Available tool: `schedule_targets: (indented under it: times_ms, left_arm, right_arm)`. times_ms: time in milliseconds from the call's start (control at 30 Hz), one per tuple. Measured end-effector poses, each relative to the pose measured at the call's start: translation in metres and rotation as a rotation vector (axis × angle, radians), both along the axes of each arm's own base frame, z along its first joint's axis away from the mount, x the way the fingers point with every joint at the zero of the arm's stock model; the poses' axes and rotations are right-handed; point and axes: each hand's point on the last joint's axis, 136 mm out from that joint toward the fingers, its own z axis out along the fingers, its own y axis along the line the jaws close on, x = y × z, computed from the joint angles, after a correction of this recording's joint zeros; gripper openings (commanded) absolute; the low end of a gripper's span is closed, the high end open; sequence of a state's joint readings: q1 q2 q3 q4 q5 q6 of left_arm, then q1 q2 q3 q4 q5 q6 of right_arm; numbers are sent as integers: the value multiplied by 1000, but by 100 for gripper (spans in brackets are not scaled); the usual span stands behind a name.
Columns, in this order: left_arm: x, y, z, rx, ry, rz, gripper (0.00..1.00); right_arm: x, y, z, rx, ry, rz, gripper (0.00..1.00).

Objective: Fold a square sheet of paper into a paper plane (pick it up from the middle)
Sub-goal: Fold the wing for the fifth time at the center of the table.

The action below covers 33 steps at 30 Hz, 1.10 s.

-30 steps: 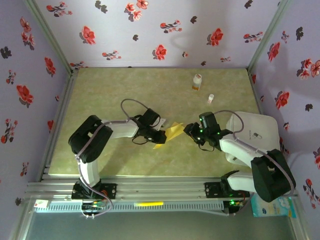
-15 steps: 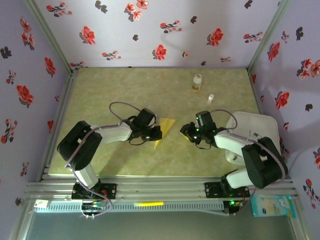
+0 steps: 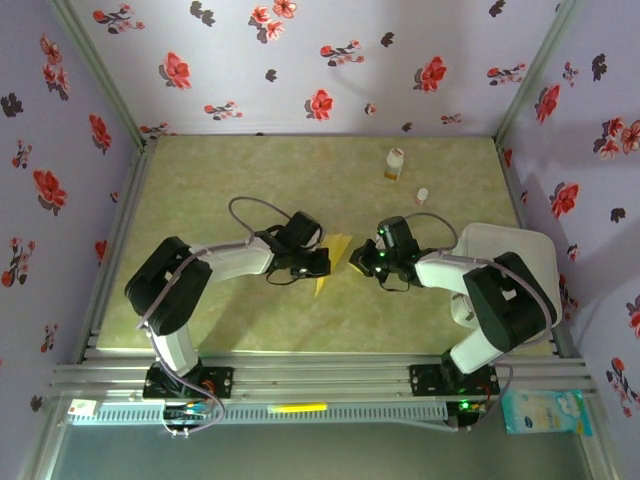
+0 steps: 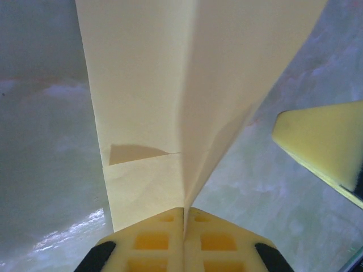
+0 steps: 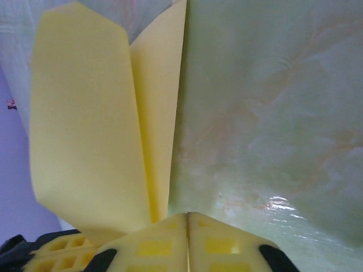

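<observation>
Several folds are in: left fingers (image 4: pixel 170 220) pinch the pointed, creased square sheet of paper (image 4: pixel 142 85), right fingers (image 5: pixel 170 225) shut at its edge; wing folds seemingly not yet made.

Your tabletop (image 3: pixel 250 170) was a pale green, marbled surface with a soft sheen. Toward its far right a white-and-orange bottle (image 3: pixel 394 164) stood upright, and a small white item (image 3: pixel 421 197) sat a little nearer than it. A white rounded board (image 3: pixel 510 245) rested along the right edge. The folded yellow paper (image 3: pixel 335 258) was near the middle; you couldn't tell whether it touched the surface.
</observation>
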<state>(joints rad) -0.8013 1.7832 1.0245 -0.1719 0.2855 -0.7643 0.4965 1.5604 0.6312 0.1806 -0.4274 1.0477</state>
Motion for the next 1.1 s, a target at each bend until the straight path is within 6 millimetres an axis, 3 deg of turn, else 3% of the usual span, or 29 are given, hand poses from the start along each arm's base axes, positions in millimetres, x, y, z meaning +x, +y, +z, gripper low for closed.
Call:
schedule_targets:
  times_ms: [300, 667, 900, 1100]
  left_arm:
    - [-7, -1, -16, 23, 46, -36, 0]
    - [-10, -5, -14, 3, 54, -64, 0]
    - [-9, -7, -12, -7, 48, -66, 0]
    - [-9, -9, -10, -20, 45, -77, 0]
  right_arm:
    - [6, 6, -9, 19, -4, 8, 0]
    - [27, 19, -13, 36, -16, 11, 0]
    - [29, 20, -28, 15, 8, 18, 0]
    - [31, 21, -28, -12, 0, 50, 0]
